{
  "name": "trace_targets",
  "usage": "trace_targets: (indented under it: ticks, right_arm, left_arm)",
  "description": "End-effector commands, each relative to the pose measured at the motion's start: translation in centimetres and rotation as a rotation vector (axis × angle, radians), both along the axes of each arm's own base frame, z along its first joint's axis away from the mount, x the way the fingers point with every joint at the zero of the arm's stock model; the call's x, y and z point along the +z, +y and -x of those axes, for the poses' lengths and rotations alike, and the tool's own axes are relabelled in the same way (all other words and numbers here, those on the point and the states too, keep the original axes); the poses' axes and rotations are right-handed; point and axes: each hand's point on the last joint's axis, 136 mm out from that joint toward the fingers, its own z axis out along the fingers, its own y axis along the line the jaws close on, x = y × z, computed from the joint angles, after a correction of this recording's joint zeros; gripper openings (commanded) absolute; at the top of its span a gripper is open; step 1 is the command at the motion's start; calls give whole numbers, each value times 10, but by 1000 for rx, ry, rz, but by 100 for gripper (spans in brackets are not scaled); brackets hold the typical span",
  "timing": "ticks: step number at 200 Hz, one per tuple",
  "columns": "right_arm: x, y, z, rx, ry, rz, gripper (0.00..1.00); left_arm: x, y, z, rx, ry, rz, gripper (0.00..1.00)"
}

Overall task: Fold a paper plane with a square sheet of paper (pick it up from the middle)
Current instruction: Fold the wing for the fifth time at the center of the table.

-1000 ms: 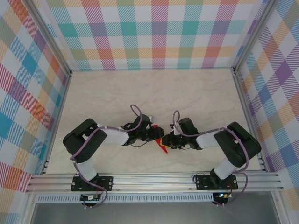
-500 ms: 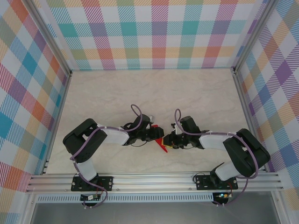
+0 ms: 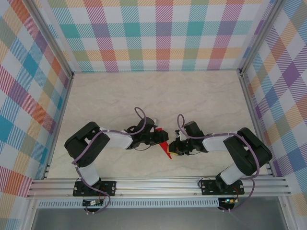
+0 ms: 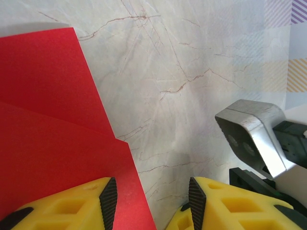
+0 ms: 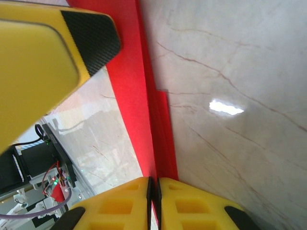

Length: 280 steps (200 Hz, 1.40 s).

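Observation:
The red sheet of paper (image 3: 166, 148) is folded into a narrow, pointed, creased shape and lies on the table between my two grippers. My right gripper (image 3: 174, 148) is shut on its layered fold (image 5: 156, 115), and the jaws (image 5: 154, 201) pinch the red edge with no gap. My left gripper (image 3: 160, 139) stands open. Its pads are well apart in the left wrist view (image 4: 152, 203), and a broad red panel (image 4: 53, 139) lies along the left fingertip (image 4: 108, 203), reaching a little into the gap. The left gripper's yellow finger (image 5: 48, 57) shows in the right wrist view.
Pale marbled tabletop (image 3: 158, 96) stretches back to the plaid rear wall (image 3: 158, 33). Aluminium rails (image 3: 158, 187) run along the near edge, with frame posts at both sides. The right arm's wrist camera housing (image 4: 254, 136) sits close to the left gripper.
The right gripper's jaws have closed tighter on the red fold. The right arm's elbow swung outward and came back. The left arm and its open jaws stayed still.

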Motion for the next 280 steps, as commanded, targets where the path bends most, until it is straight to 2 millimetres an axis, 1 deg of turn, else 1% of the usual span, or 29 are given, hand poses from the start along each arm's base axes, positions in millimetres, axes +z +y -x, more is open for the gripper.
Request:
trace_targets:
  ticks: [1,57,66,83,101,120,131,162,197,211,230,246,265,280]
  right_arm:
    - [-5,-5,13,32,36,4,15]
    - [24,0,0,17,-34,-15,20]
    - [27,0,-1,14,-40,-17,22]
    - [28,1,-4,12,-46,-15,22]
    - [26,3,-5,14,-35,-18,21]
    - [23,5,-5,13,-22,-25,15]
    - [20,5,-4,17,-12,-26,12]
    - [13,5,7,49,13,-34,7]
    - [-3,0,23,74,64,4,7]
    - [-7,0,29,88,75,8,7]
    - [-15,-6,33,79,92,46,8]
    - [-17,-8,36,79,108,59,9]
    - [-24,-16,36,55,110,115,9]
    - [-22,-15,35,53,108,116,12]
  left_arm:
    - [-24,7,11,-17,54,-75,46]
    - [-24,8,13,-24,61,-76,46]
    - [-24,7,13,-26,60,-73,46]
    - [-24,7,13,-27,61,-72,46]
    - [-24,6,14,-31,64,-70,46]
    - [-24,7,15,-32,65,-71,46]
    - [-25,7,15,-32,68,-72,46]
    - [-26,8,15,-28,69,-76,46]
    - [-28,10,14,-15,75,-86,46]
    - [-30,10,15,-12,84,-92,46]
    - [-32,11,15,-11,90,-97,46]
    - [-34,12,16,-9,96,-105,46]
    - [-34,13,16,-7,98,-110,46]
    - [-35,14,16,-4,101,-115,46]
